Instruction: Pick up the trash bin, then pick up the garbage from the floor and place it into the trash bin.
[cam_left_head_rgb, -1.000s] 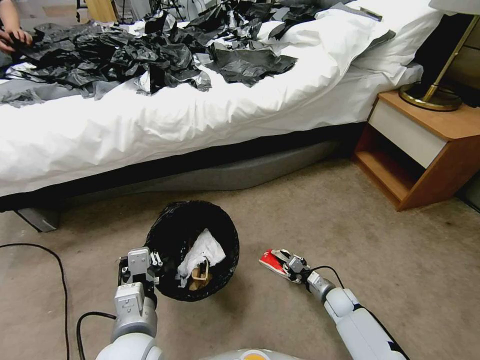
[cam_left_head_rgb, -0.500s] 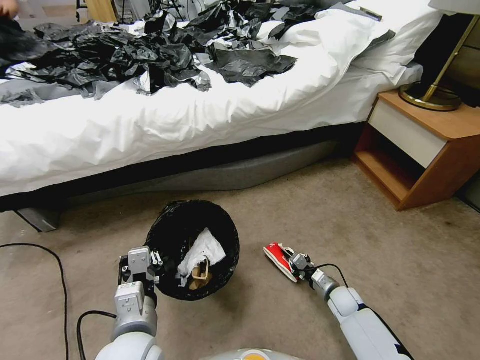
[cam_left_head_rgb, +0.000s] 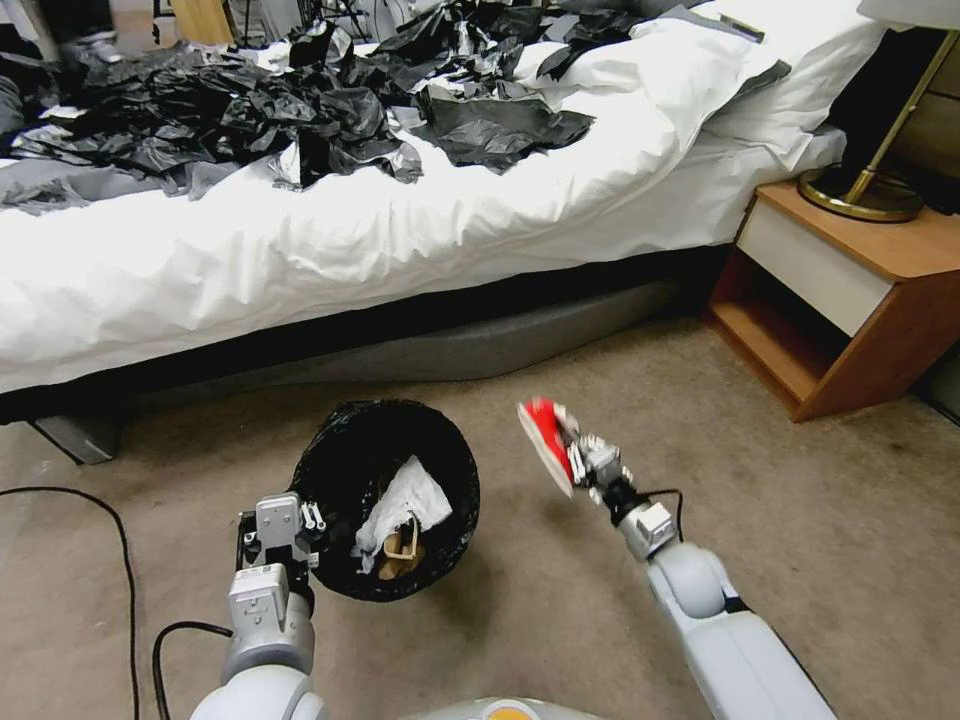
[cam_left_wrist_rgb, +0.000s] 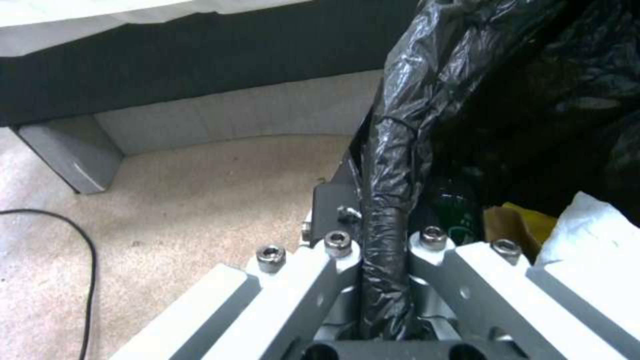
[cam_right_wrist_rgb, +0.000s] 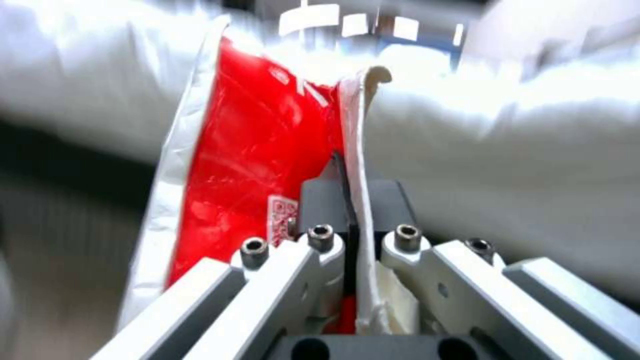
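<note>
Fingers of right gripper (cam_left_head_rgb: 578, 462) pinch red-white packet (cam_left_head_rgb: 548, 440), long axis tilting up toward bed (cam_left_head_rgb: 400, 240).

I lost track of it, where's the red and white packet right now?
In the head view, the red-white packet is clamped in the right gripper, off the carpet, just right of the trash bin.

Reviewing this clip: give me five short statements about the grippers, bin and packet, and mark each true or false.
1. The right gripper is shut on the red-white packet. True.
2. The packet lies on the carpet. False: it is held up off the floor, right of the bin.
3. The left gripper clamps the bin's bagged rim. True.
4. The bin is empty. False: white tissue and brown paper lie inside.
5. The bin stands on the nightstand. False: it is over the carpet, before the bed.
</note>
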